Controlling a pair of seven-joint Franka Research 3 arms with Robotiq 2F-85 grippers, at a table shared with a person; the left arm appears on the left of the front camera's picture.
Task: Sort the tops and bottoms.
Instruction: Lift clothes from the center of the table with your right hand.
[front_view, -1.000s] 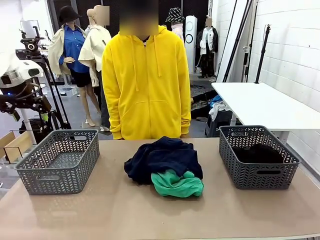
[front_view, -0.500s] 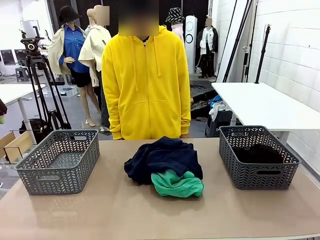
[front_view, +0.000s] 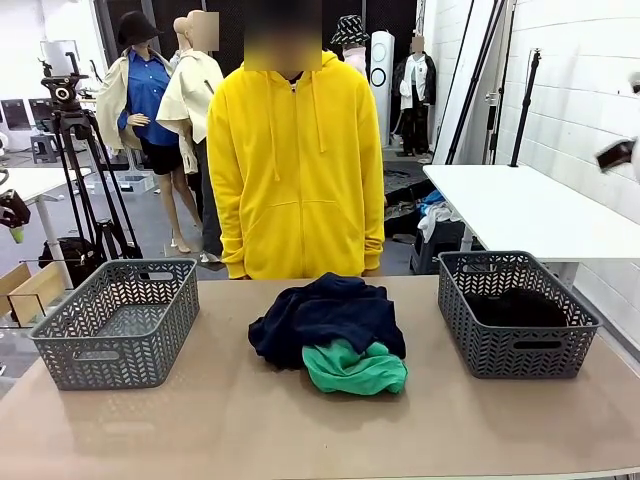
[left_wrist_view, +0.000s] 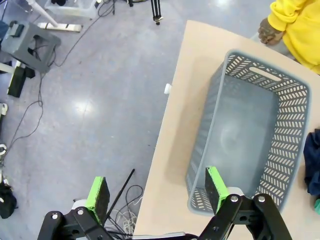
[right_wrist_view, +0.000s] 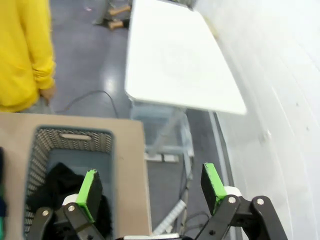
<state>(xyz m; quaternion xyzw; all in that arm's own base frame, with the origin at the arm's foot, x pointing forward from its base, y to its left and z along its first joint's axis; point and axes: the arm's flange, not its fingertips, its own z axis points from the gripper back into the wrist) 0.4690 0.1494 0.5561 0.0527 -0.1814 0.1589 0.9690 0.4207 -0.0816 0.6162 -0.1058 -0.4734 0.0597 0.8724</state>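
Left gripper (left_wrist_view: 156, 192) poised high over the table's left edge, right gripper (right_wrist_view: 151, 187) over its right edge (both pincers spread wide, holding nothing). Navy garment (front_view: 325, 315) and green garment (front_view: 352, 368) lie mid-table; black garment (front_view: 515, 308) fills the right-edge grey basket (front_view: 515, 350).

Glossy grey floor (left_wrist_view: 90, 100), white wall (front_view: 590, 100), white table (front_view: 520, 210)
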